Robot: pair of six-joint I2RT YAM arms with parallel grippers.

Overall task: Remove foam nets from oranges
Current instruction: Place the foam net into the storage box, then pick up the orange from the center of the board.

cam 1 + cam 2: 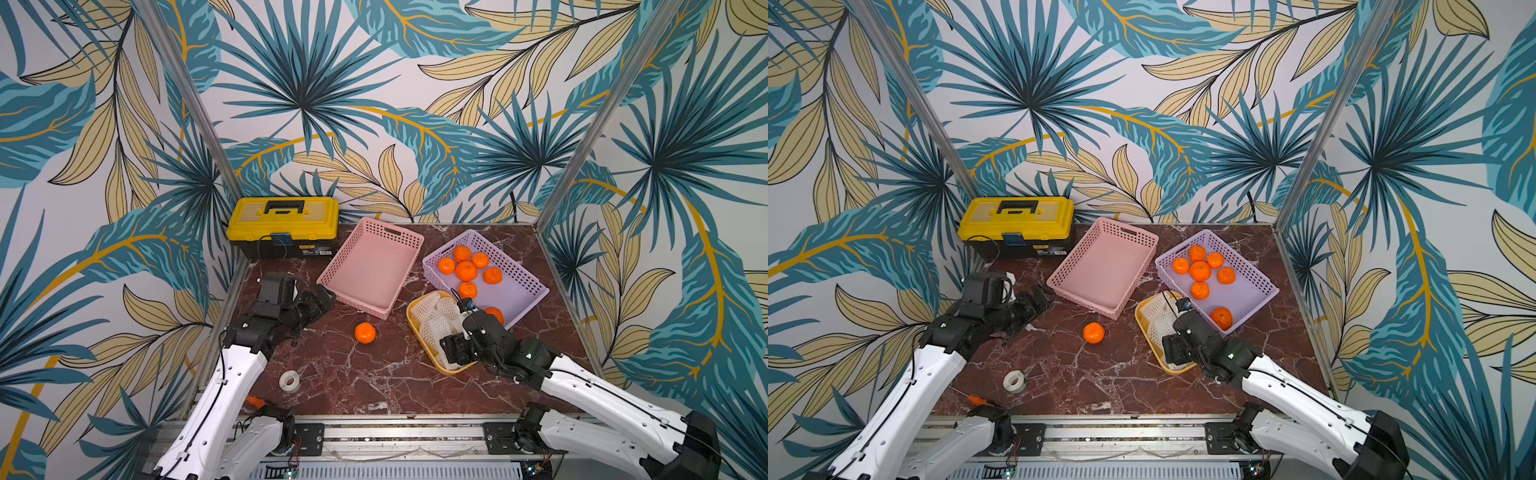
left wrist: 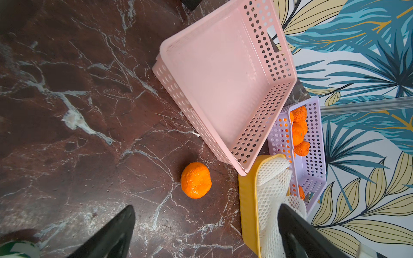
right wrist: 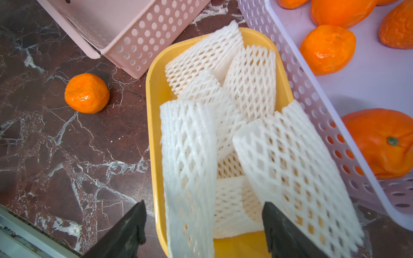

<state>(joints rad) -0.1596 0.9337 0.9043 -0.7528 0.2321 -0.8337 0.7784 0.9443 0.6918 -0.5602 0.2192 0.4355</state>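
Foam nets (image 3: 223,125) in yellow tray (image 3: 154,111) on marble tabletop (image 1: 374,374), leaf-print walls (image 1: 374,83) around (left fingers (image 2: 116,234), right fingers (image 3: 129,230) wide apart, empty)

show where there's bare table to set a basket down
Free: dark marble tabletop front-centre, between the loose round orange, white tape roll and yellow plastic tray. The pink perforated basket is empty too. Crowded: right side, where that tray of white foam nets sits against the lilac perforated basket.

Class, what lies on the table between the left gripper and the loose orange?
Nothing: only bare marble table separates the open left gripper from the loose orange, as the left wrist view shows.
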